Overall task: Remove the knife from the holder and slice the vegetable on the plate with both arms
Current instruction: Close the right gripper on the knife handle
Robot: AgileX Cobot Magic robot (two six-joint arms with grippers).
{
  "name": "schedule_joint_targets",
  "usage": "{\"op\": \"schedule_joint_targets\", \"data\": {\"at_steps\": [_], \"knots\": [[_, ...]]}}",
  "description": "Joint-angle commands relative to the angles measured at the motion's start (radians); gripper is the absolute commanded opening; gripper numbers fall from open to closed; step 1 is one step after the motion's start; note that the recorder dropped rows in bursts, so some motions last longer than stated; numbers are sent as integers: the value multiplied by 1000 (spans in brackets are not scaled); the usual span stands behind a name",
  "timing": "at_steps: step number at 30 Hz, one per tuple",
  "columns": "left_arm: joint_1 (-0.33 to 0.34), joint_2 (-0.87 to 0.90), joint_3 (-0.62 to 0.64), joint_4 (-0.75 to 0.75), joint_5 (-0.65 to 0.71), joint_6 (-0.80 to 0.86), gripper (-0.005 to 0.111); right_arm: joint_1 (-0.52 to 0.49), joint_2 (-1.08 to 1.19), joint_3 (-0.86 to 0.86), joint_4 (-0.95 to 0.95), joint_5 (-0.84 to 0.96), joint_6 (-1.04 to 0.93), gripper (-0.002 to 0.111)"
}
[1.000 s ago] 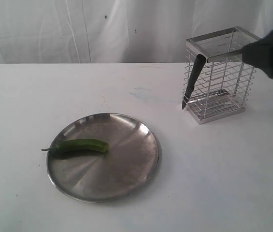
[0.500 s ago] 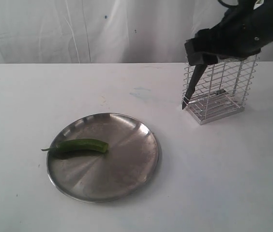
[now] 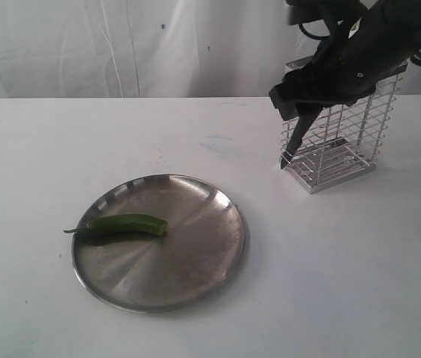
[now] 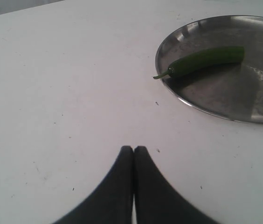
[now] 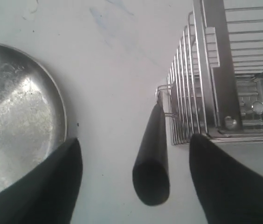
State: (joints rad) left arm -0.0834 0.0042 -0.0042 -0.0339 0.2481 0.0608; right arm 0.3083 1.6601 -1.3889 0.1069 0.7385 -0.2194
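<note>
The right arm (image 3: 367, 45) leaned down over the top of the wire holder (image 3: 345, 142) at the far right of the white table (image 3: 83, 142). Its gripper (image 3: 296, 104) hung above the knife (image 3: 298, 130), which stood point-down against the holder's outer corner. From the exterior view alone, the fingers' spacing could not be judged. The right wrist view settled it: the fingers (image 5: 47, 186) were spread wide, with the knife's black handle (image 5: 152, 158) between them and touching neither. The handle was just outside the holder's wire wall (image 5: 187, 102).

Only the left wrist view showed the left gripper (image 4: 133, 154), its fingers pressed together and holding nothing above bare table. The vegetable (image 4: 206, 58) lay near the edge of the steel plate (image 4: 262, 84), well apart from the holder.
</note>
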Motion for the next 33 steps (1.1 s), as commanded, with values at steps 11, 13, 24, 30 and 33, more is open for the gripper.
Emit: {"op": "schedule_joint_targets", "data": {"at_steps": [11,13,24,30,33], "knots": [[1,-4,4,-10,-3,-2,0,1,46,-7,-76,5,25,42],[1,-4,4,-10,-3,-2,0,1,44,-11,-85,12,25,42],[1,-4,4,-10,-3,-2,0,1,-59,-34,-129,212,-80,47],[1,-4,4,-10,-3,-2,0,9,-97,-16,-77,318,-314,47],[1,-4,4,-10,-3,-2,0,30,-99,20,-79,352,-409,51]]}}
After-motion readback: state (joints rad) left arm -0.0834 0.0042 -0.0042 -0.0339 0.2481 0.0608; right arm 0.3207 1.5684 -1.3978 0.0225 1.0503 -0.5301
